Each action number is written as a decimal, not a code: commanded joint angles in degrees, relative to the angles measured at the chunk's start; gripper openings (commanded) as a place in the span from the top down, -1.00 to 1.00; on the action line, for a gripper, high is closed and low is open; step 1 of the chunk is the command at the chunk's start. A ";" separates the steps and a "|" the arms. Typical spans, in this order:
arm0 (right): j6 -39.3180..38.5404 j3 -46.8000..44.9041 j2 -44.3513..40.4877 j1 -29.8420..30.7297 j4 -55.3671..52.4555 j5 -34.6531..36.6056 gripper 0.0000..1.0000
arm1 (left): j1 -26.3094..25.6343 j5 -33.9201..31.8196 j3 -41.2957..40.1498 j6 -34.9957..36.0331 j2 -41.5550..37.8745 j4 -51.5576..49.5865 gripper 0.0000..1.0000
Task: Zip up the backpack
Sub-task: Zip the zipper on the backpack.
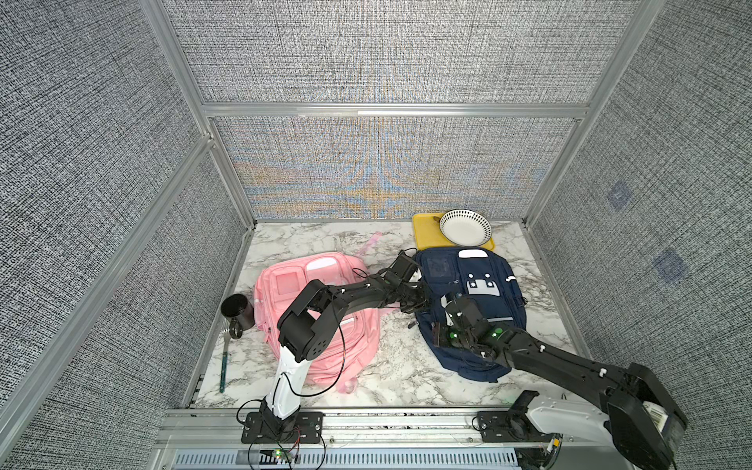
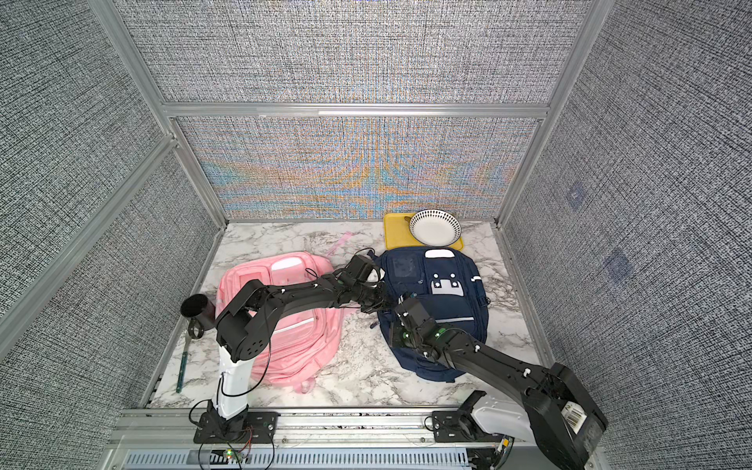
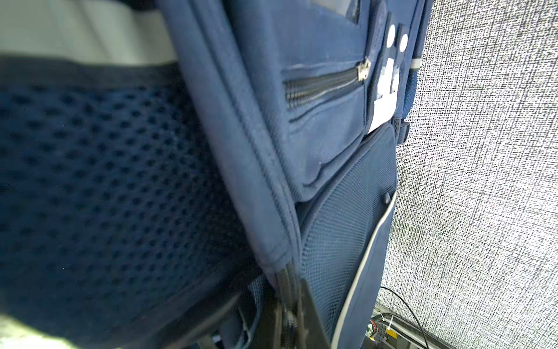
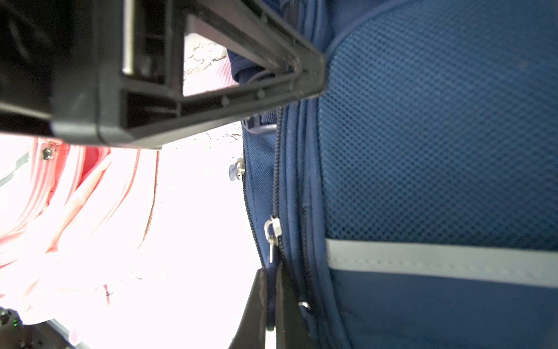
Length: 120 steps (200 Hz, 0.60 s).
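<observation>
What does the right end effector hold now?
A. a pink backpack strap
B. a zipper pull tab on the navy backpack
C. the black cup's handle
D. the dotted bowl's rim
B: in the right wrist view the right end effector is shut on the blue pull tab of a zipper on the navy backpack.

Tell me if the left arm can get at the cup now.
Probably not yet: the left gripper is shut on the edge of the navy backpack, away from the cup. Once released, nothing seems to block the swing back over the pink backpack.
</observation>
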 commanded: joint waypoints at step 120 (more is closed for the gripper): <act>2.50 -3.91 -6.12 0.18 -9.61 0.60 1.00 | 3.85 1.32 -2.16 -8.70 -0.10 14.07 1.00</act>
